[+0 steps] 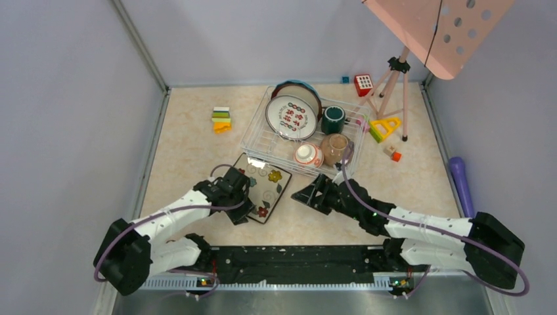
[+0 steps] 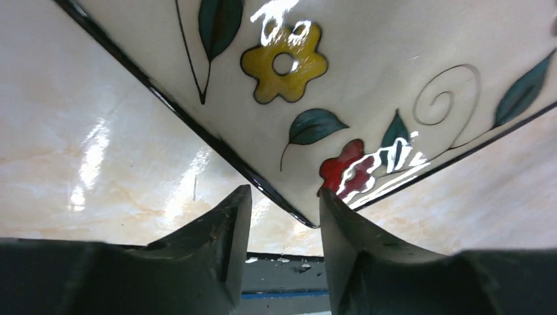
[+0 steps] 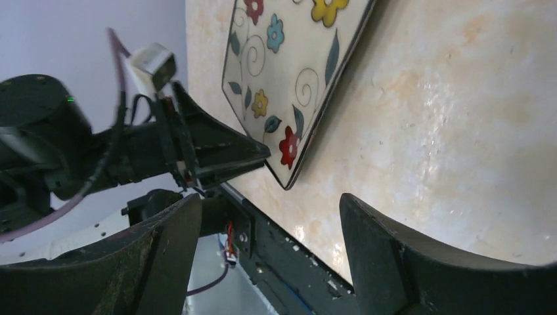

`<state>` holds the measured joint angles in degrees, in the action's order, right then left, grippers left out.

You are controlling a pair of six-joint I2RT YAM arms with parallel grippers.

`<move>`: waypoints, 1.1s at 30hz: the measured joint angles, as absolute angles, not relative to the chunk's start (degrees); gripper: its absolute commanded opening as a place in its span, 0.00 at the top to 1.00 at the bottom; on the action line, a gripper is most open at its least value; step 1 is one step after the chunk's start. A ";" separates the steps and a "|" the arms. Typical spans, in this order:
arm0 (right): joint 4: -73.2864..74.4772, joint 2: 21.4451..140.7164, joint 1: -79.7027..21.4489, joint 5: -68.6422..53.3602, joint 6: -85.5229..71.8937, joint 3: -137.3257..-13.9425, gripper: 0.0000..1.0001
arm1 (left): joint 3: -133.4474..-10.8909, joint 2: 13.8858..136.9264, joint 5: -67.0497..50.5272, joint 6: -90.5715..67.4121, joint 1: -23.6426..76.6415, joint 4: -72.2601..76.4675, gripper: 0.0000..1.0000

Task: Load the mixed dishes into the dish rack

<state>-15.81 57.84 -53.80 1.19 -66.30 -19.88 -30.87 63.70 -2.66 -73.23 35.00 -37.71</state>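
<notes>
Just before the dish rack's (image 1: 253,125) near rim, found the square floral plate (image 1: 266,187) flat on the glossy marbled tabletop (image 1: 190,151), its far corner close to the wire, with bare table along its left and near sides. Observed the left gripper (image 2: 282,202) reaching low at the plate's near corner, jaws part-open and straddling that black-edged corner, not clamped. Noted the right gripper (image 3: 269,200) hovering just right of the plate, jaws wide, holding nothing. Logged a glazed cream surface with painted flowers, leaves and spirals.
</notes>
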 measured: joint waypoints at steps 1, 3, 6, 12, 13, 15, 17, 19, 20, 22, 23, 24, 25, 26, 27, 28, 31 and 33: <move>-17.02 58.63 -55.20 2.74 -68.31 -19.46 0.26 | -31.70 63.53 -1.30 -72.55 35.51 -38.70 0.45; -18.50 60.53 -57.78 5.41 -71.61 -18.63 0.26 | -33.63 61.36 1.98 -70.98 35.66 -41.25 0.39; -19.33 64.36 -60.29 9.30 -75.70 -18.24 0.27 | -36.51 55.96 5.76 -66.92 33.85 -44.45 0.37; -22.98 72.55 -65.87 17.61 -80.75 -18.76 0.28 | -40.88 49.56 7.09 -53.56 22.46 -46.22 0.30; -23.29 74.11 -66.89 18.76 -81.60 -19.29 0.28 | -40.82 49.34 7.20 -51.75 21.02 -45.93 0.27; -24.18 77.78 -68.40 20.75 -83.29 -20.86 0.29 | -40.18 49.63 7.16 -48.90 18.48 -43.97 0.25; -25.93 82.24 -69.36 22.44 -84.84 -23.05 0.30 | -38.37 50.52 7.16 -46.52 15.64 -39.48 0.25; -27.57 86.08 -69.78 22.96 -86.08 -24.97 0.31 | -35.92 51.18 7.77 -45.21 13.91 -34.96 0.25; -28.29 87.96 -69.89 23.05 -86.63 -26.02 0.31 | -34.37 51.42 8.23 -44.56 13.08 -32.53 0.25; -29.69 91.02 -70.04 23.42 -87.83 -27.66 0.33 | -32.01 52.29 8.47 -43.40 11.64 -28.47 0.25; -30.13 92.01 -70.08 23.59 -88.47 -28.34 0.34 | -31.27 53.21 8.43 -43.03 10.90 -26.79 0.26; -30.87 93.21 -70.08 23.86 -89.21 -29.04 0.35 | -30.96 54.30 8.45 -42.68 10.24 -25.58 0.26; -31.51 94.11 -70.11 24.10 -89.84 -29.36 0.36 | -30.70 55.99 8.43 -42.11 9.34 -23.68 0.26; -32.03 94.85 -70.13 24.29 -90.45 -29.78 0.37 | -30.52 57.23 8.40 -41.78 8.82 -22.41 0.27; -32.34 95.55 -70.13 24.51 -90.85 -30.28 0.39 | -30.28 58.50 8.32 -41.50 8.21 -20.97 0.28; -32.53 96.25 -70.13 24.62 -91.15 -30.92 0.44 | -29.80 59.64 7.77 -41.10 7.57 -19.25 0.29; -31.97 98.04 -70.11 24.77 -91.31 -32.58 0.53 | -27.86 62.50 5.15 -40.38 6.07 -15.66 0.38; -31.55 99.22 -70.00 24.34 -91.59 -33.65 0.65 | -27.51 64.82 4.10 -40.16 5.37 -15.53 0.38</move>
